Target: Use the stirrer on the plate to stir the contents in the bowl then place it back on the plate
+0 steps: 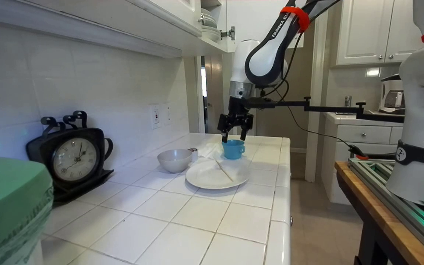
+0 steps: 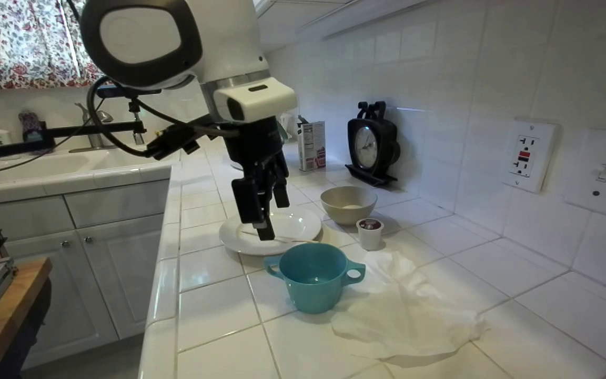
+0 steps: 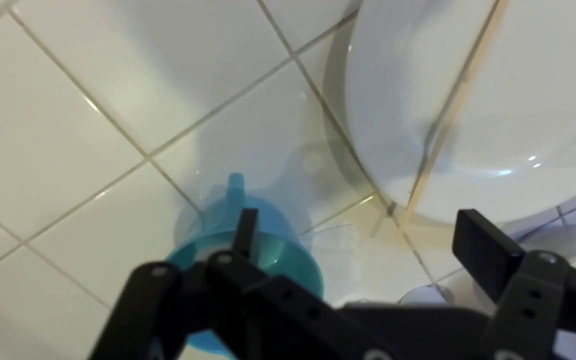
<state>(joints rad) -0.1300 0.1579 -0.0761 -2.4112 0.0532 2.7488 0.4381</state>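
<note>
The pale stirrer [image 1: 223,169] lies across the white plate [image 1: 201,181] on the tiled counter. In the wrist view one end of the stirrer [image 3: 449,117] sticks out past the plate's rim [image 3: 493,202]. The grey-white bowl [image 1: 175,161] stands beside the plate, toward the wall; an exterior view shows a little pale content in the bowl [image 2: 347,206]. My gripper [image 1: 234,140] is open and empty, pointing down above the counter near the blue cup and the plate. In the wrist view the stirrer's end shows between the open fingers [image 3: 358,215], below them, and the bowl is partly hidden.
A blue two-handled cup [image 2: 313,284] stands close to the plate, under one finger. A small white pod cup [image 2: 370,236] is by the bowl. Crumpled white paper [image 2: 413,316] lies beside the cup. A black clock [image 1: 75,158] stands along the wall. Cabinets hang above.
</note>
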